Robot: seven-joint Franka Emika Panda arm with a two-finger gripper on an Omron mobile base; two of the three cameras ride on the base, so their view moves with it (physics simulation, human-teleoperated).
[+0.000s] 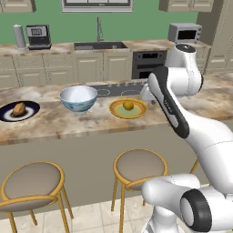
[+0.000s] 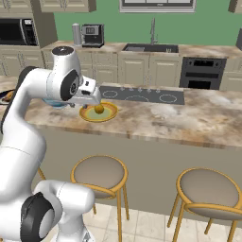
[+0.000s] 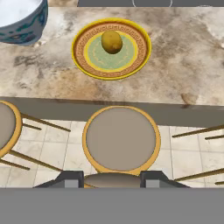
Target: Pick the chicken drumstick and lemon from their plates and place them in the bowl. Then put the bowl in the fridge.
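Observation:
The chicken drumstick (image 1: 18, 108) lies on the dark plate (image 1: 6, 116) at the counter's left end. To its right stands the white and blue bowl (image 1: 78, 98), upright and empty. The lemon (image 1: 128, 105) rests in the middle of the yellow plate (image 1: 119, 112), and in the hand view the lemon (image 3: 111, 41) sits at the upper centre on its plate (image 3: 83, 52). My gripper (image 3: 113, 180) hovers above the counter's near edge, short of the lemon. It is open with nothing between its fingers. From the right base view the gripper (image 2: 93, 100) is just left of the lemon (image 2: 99, 108). The fridge is out of view.
A black cooktop (image 1: 116, 90) lies behind the yellow plate. Round stools (image 3: 120, 139) stand below the counter's front edge. The back counter carries a sink (image 1: 100, 45), a coffee machine (image 1: 38, 36) and a microwave (image 1: 185, 32).

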